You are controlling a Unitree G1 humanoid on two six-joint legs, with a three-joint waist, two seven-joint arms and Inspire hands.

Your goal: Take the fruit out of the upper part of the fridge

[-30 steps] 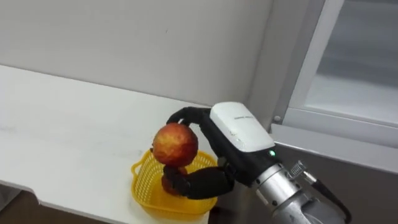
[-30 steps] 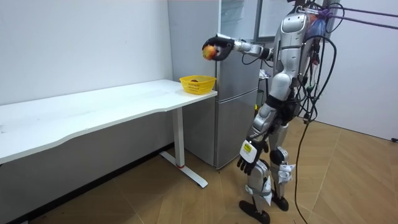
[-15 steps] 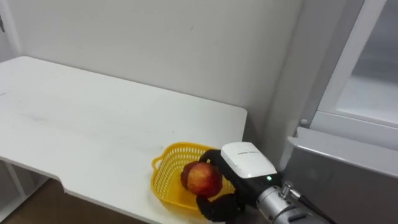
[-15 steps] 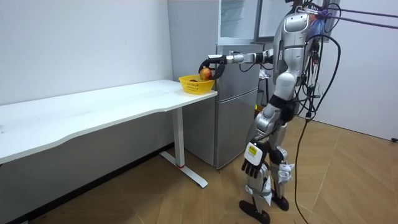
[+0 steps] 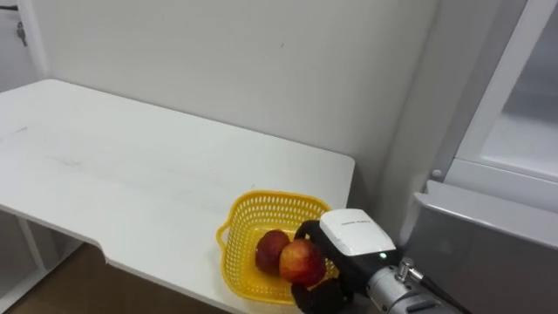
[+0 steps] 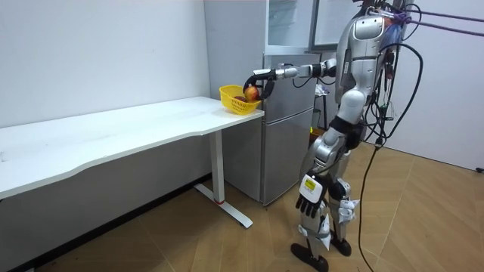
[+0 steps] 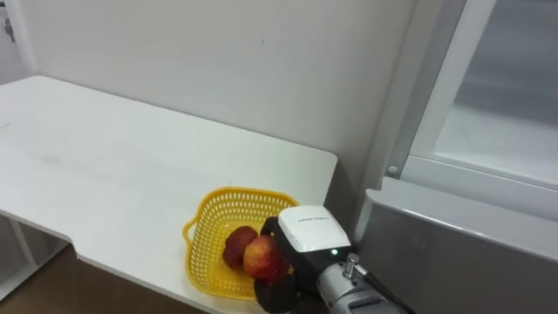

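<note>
Room view: I stand at fridge [image 6: 288,136], upper compartment looks open, right arm stretched over tabletop [image 5: 131,170] corner next to it. Yellow basket [image 5: 261,199] sits on that corner, near front edge. Left hand [image 6: 308,199] hangs by thigh, fingers loose, empty. Right hand [image 5: 349,246] curled round red apple [image 5: 302,262], holding it low inside basket, just beside darker fruit [image 5: 270,249] lying there; cannot tell if apple rests on bottom. Judgement: fetch and carry done. Left: release apple, lift hand clear.
</note>
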